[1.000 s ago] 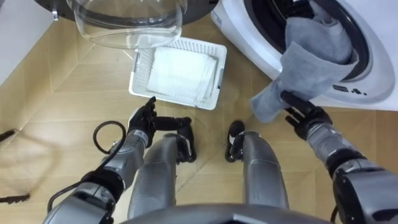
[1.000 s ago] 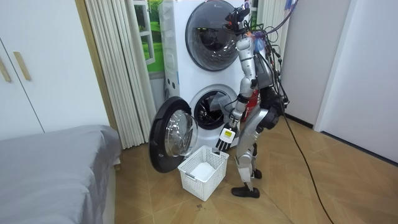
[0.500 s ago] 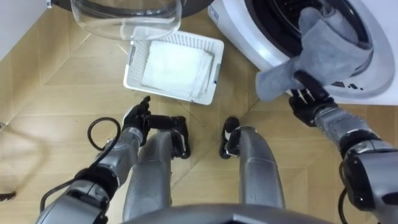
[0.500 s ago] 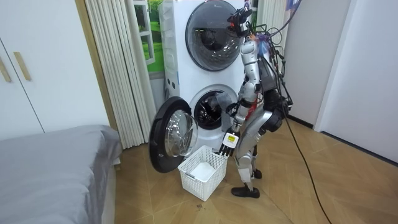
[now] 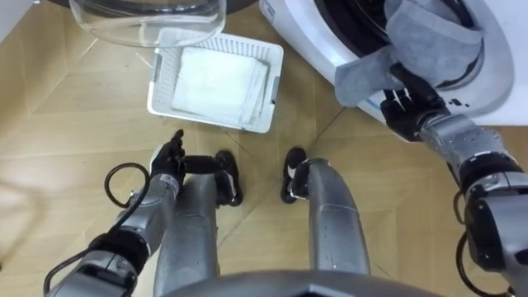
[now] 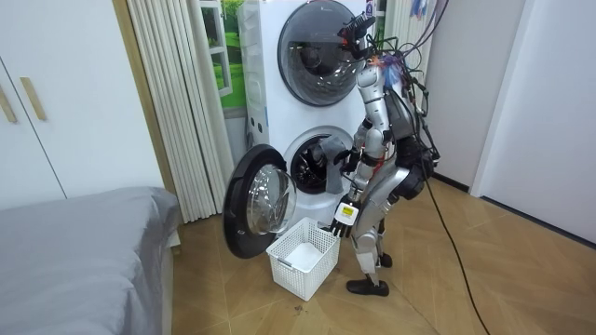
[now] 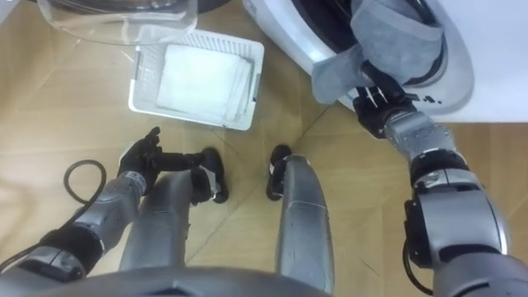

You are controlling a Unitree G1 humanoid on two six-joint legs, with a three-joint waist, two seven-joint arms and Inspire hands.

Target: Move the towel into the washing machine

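Observation:
A grey towel (image 5: 417, 41) hangs over the lower rim of the washing machine's round opening (image 5: 351, 37), part inside the drum and one corner drooping outside. My right hand (image 5: 407, 109) is just below that rim, shut on the towel's hanging edge. In the right eye view the towel (image 7: 388, 41) and right hand (image 7: 375, 103) look the same. My left hand (image 5: 168, 157) hangs open beside my left leg, holding nothing. In the room view I stand in front of the lower machine (image 6: 317, 163), right arm reaching to its opening.
A white slatted basket (image 5: 163, 78) holding folded white cloth (image 5: 219, 74) sits on the wooden floor ahead to my left. The machine's glass door (image 5: 140, 21) stands swung open above it. A second machine (image 6: 321, 42) is stacked on top; a bed (image 6: 84, 233) stands at the room view's left.
My right hand has risen toward the opening, pushing more of the grey towel into the drum. The eye view has shifted. My left hand stays by my leg.

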